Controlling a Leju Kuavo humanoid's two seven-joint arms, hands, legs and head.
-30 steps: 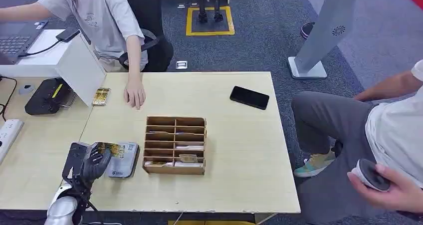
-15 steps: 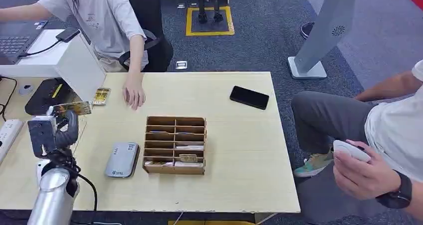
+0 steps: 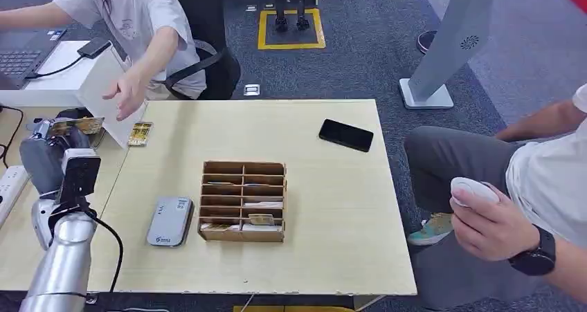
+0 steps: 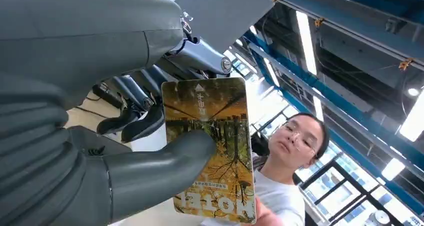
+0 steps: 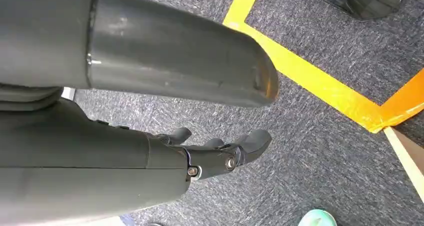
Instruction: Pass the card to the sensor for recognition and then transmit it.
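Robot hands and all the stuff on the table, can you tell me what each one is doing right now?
Left hand: raised, holding the card.
Card: yellow, pinched by the thumb, up off the table.
Right hand: hanging over the carpet, fingers apart, holding nothing.
Card reader: flat on the table, nothing on it.
Wooden organizer: upright, cards in some slots.
Phone: lying flat, screen dark.
Person's hand: lifted, reaching toward the card.

The card (image 4: 212, 151) bore a golden-yellow autumn-tree picture with white lettering. The hand (image 3: 52, 153) holding it was dark grey on a silver arm. The sensor (image 3: 169, 221) was grey, the slotted box (image 3: 242, 201) brown, the table (image 3: 332, 208) pale wood, the phone (image 3: 346, 135) black, and the carpet (image 5: 310, 151) speckled grey with yellow tape (image 5: 310, 80).
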